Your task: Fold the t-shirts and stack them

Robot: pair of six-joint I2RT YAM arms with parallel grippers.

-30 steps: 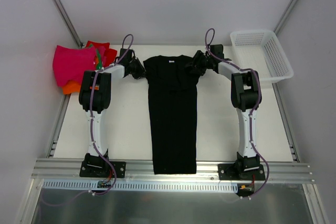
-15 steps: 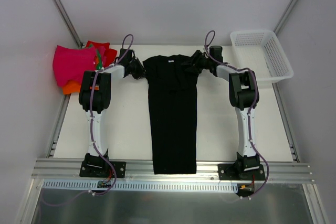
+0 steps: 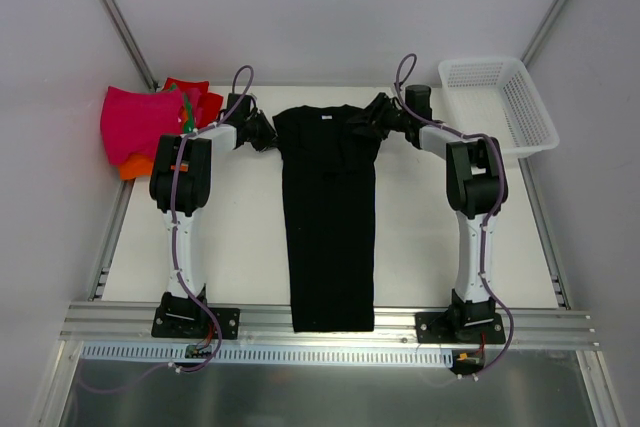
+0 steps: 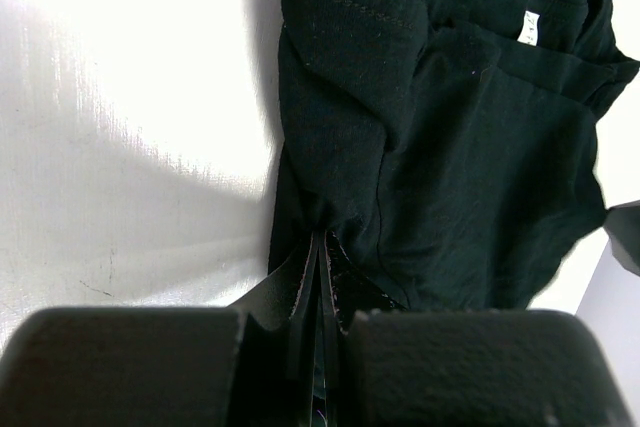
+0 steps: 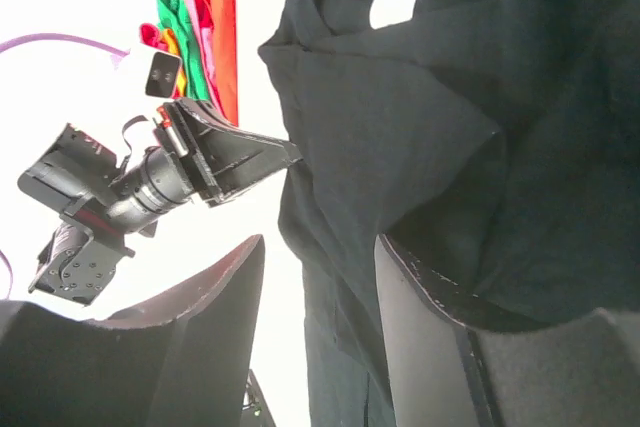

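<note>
Black t-shirt [image 3: 330, 227] clamped in left tool [image 4: 318, 252]; right tool [image 5: 320, 252] spread apart at opposite shoulder.

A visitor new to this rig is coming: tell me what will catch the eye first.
A long black shirt lies flat down the middle of the table, with a hand at each shoulder: the left hand shut on the cloth, the right hand open. In the far left corner sit bright shirts, far right a white basket.
</note>
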